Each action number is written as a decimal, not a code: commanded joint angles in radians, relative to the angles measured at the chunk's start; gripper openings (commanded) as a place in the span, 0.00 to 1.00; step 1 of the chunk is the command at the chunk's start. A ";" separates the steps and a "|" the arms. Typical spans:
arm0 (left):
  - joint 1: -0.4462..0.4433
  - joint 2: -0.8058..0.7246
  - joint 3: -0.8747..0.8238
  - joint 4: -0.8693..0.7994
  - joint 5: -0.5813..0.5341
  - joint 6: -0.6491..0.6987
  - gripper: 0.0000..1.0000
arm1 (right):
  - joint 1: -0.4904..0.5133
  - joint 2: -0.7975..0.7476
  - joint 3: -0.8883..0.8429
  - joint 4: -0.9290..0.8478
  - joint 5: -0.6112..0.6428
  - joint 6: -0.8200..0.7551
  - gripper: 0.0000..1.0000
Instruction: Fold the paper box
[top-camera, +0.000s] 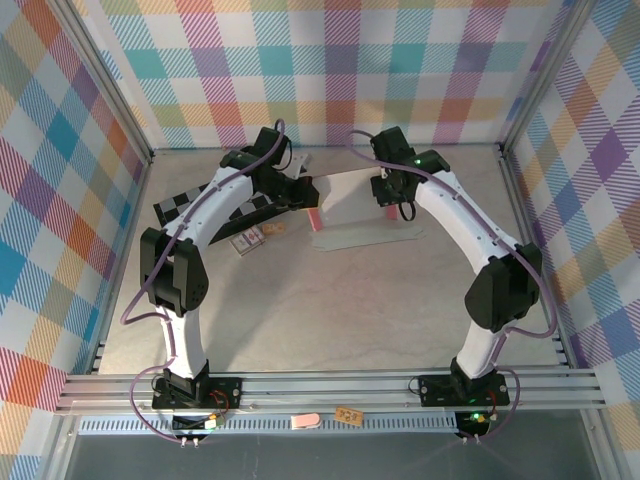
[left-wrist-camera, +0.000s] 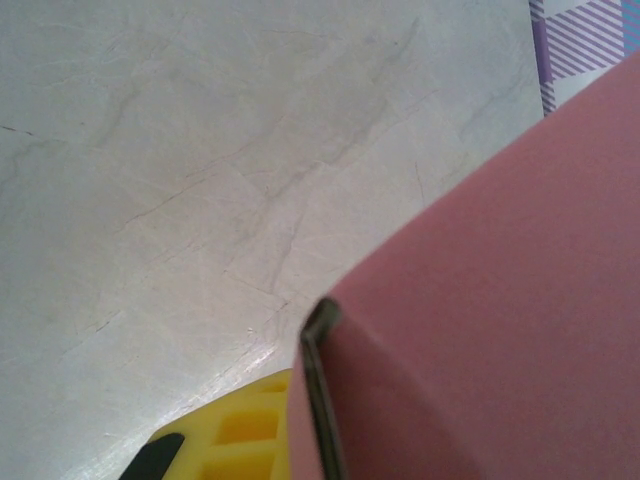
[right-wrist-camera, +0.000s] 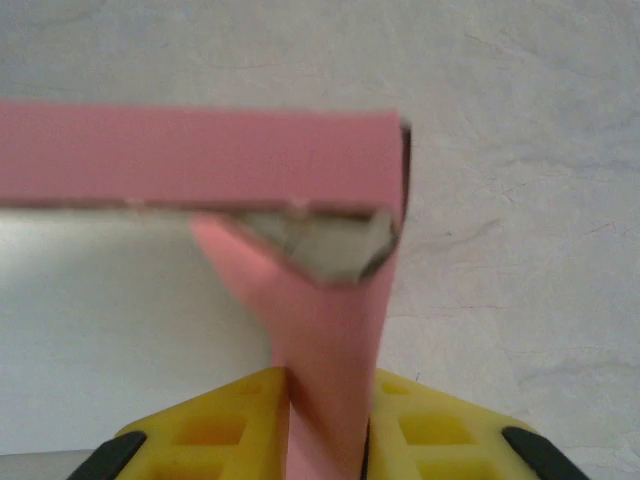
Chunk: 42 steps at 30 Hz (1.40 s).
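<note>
The paper box (top-camera: 366, 212) is held up over the back middle of the table, pale reverse side up, with a pink flap (top-camera: 314, 218) hanging at its left end. My left gripper (top-camera: 299, 190) is at the box's left edge. In the left wrist view pink cardboard (left-wrist-camera: 500, 300) lies against one yellow finger (left-wrist-camera: 240, 430) and hides the other. My right gripper (top-camera: 393, 203) is at the right end. In the right wrist view a pink flap (right-wrist-camera: 325, 340) is loose between both yellow fingers (right-wrist-camera: 210, 430), under a folded pink wall (right-wrist-camera: 200, 155).
A black-and-white checkered board (top-camera: 183, 206) lies behind the left arm. Small cards (top-camera: 248, 240) sit beside it on the table. Plaid walls enclose the back and both sides. A pink piece (top-camera: 305, 422) and an orange tag (top-camera: 348, 413) rest on the front rail.
</note>
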<state>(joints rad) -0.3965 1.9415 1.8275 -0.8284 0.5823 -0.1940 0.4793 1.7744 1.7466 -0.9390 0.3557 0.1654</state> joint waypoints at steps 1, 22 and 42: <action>0.015 -0.091 0.023 0.171 0.102 -0.055 0.00 | -0.009 -0.004 -0.037 -0.082 -0.079 0.018 0.26; 0.001 -0.084 0.036 0.121 0.100 -0.019 0.00 | -0.030 0.039 0.116 -0.117 -0.062 0.012 0.00; -0.015 -0.053 0.062 0.080 0.094 0.007 0.00 | -0.048 0.095 0.303 -0.197 -0.095 0.017 0.38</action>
<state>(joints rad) -0.3931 1.9137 1.8534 -0.7483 0.6308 -0.2096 0.4389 1.8465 2.0037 -1.1141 0.3099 0.1726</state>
